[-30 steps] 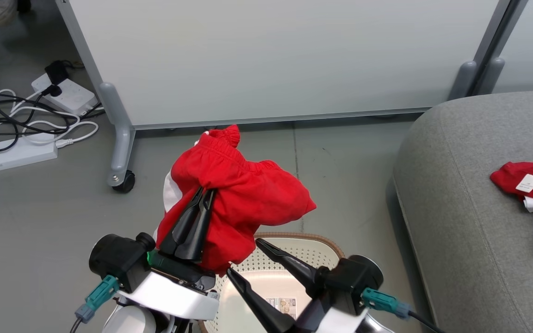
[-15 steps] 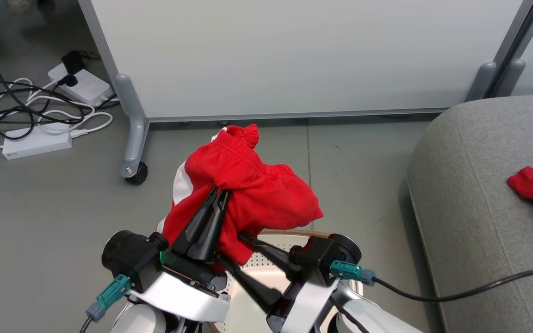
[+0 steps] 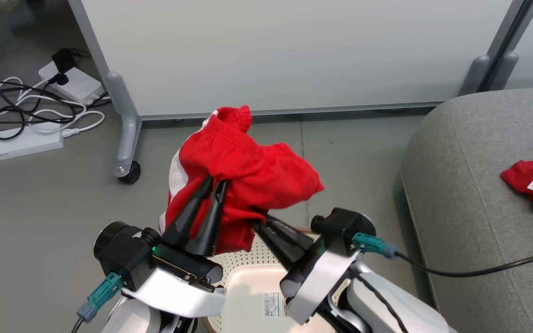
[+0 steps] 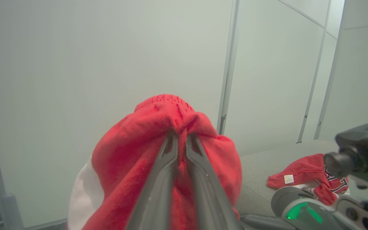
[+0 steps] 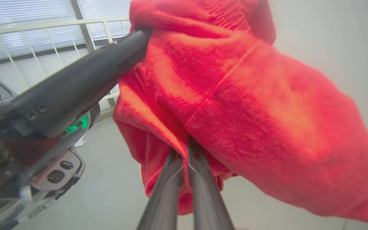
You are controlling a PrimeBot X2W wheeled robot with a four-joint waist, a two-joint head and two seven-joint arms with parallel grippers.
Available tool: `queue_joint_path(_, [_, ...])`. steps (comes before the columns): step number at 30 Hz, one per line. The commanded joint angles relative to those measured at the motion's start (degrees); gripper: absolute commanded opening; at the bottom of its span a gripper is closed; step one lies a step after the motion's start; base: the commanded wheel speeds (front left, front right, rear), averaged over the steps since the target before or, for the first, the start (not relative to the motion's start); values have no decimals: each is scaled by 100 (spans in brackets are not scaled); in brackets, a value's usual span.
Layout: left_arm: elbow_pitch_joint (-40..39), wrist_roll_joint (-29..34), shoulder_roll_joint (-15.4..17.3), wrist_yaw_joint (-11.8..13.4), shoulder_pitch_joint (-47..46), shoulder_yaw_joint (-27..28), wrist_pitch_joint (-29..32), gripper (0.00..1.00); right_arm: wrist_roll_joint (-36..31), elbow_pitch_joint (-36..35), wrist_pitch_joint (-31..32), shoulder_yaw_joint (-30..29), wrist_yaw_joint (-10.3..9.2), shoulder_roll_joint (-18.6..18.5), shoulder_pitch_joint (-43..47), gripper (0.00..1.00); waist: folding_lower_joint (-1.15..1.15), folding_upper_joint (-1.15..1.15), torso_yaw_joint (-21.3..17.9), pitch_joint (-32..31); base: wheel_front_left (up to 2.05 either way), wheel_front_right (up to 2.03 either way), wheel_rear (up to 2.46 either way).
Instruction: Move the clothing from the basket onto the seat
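The left jaws and right jaws are pinching thin folds of the red fabric garment (image 3: 257,171). Slack beyond them is risking slipping free short of the grey upholstered sofa (image 3: 470,185) to their right.

clothing (image 3: 248,171) above basket (image 3: 237,260), seat (image 3: 470,208) right of basket

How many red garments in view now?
2. One red garment hangs above the basket, pinched by the left gripper and right gripper; one heap lies on the sofa, possibly hiding more.

Bunched red garment (image 3: 248,171) raised above cream basket (image 3: 243,259). Second red garment (image 3: 523,178) crumpled on grey sofa (image 3: 456,208), right of basket
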Motion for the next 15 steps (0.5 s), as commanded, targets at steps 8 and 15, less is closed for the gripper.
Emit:
queue_joint_path(8, [-29,244,214,-114,-9,-161,11,100,-126,305,-138,-723,4,-35,-50,0,0,0,-172,-4,0,0,0])
queue_joint_path(15, [147,372,479,-267,-46,-839,245,100,-279,549,-181,-1422,4,-72,138,0,0,0,-301,64,0,0,0])
